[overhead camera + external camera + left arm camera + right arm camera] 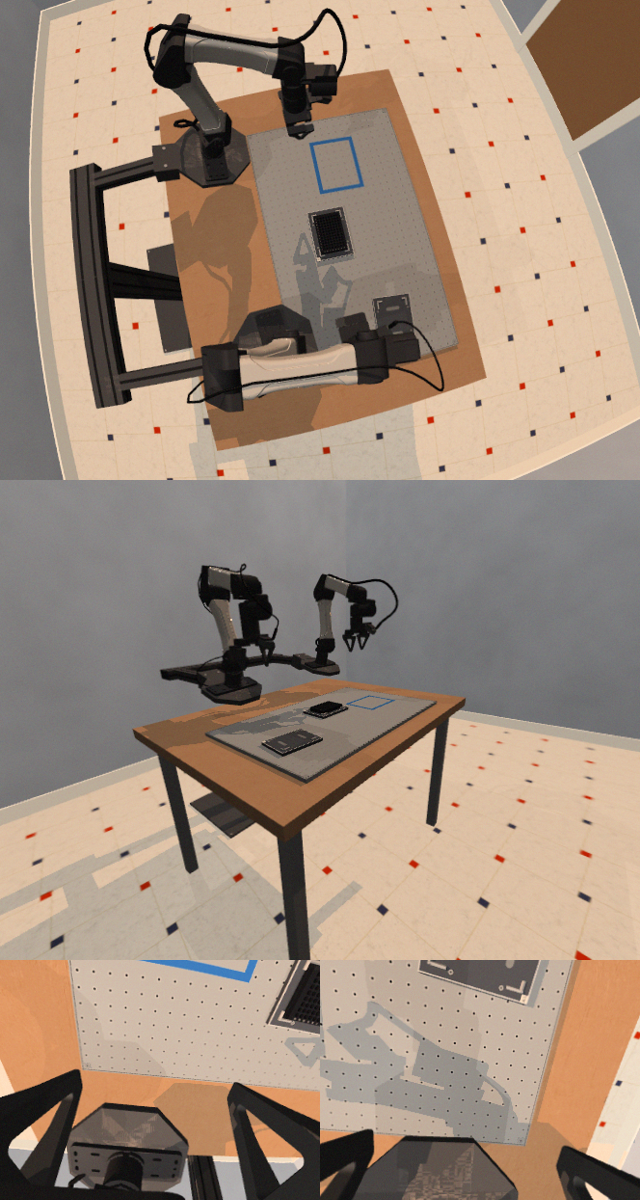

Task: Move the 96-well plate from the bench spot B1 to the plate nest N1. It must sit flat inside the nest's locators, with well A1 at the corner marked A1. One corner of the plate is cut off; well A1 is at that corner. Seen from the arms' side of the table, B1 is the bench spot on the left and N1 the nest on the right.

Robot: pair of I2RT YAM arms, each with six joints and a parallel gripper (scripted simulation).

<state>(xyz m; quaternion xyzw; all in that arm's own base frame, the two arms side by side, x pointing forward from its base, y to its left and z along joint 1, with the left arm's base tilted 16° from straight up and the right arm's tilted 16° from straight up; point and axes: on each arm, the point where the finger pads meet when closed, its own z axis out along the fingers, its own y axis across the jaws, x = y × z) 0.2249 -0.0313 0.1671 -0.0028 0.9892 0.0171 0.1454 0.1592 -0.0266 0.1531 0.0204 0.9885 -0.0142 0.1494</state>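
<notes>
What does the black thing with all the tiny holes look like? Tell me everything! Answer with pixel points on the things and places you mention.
The 96-well plate (331, 233) (325, 706) (310, 1001) is a black, low block, longer than it is wide, and looks like plastic. Rows of small wells cover its top, like a grid. It sits flat and level in a dark nest (349, 253) (338, 714) (277, 1017) with pale corner brackets around it, next to the blue outline (315, 168) (358, 706) (204, 970) on the gray board. Neither gripper touches it. I can't tell which corner is cut off.
</notes>
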